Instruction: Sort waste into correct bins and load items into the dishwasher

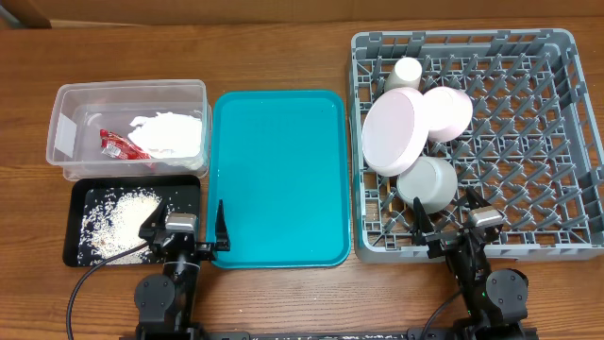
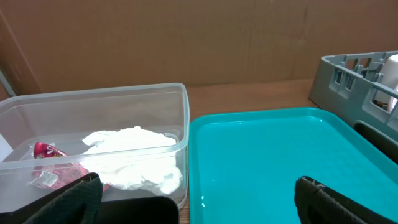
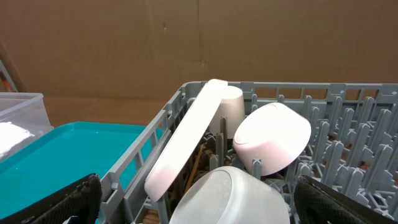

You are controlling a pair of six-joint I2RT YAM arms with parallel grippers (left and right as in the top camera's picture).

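The clear tub [image 1: 127, 87] holds the white napkin [image 1: 170, 134] and the red wrapper [image 1: 118, 144]. The black tray [image 1: 189, 194] in front of it holds rice grains [image 1: 118, 212]. The grey dish rack [image 1: 462, 38] holds the pink plate [image 1: 394, 132] on edge, the pink bowl [image 1: 448, 111], the grey-white bowl [image 1: 427, 182] and the white cup [image 1: 404, 74]. The chopsticks [image 3: 198, 163] show between plate and bowl in the right wrist view. My left gripper [image 1: 186, 236] is open and empty between the black tray and the teal tray. My right gripper [image 1: 448, 231] is open and empty at the rack's front edge.
The teal serving tray [image 1: 278, 170] lies between the bins and the rack, with a few tiny specks near its left edge [image 2: 205, 202]. A brown cardboard wall stands behind the table. The right half of the rack has bare pegs.
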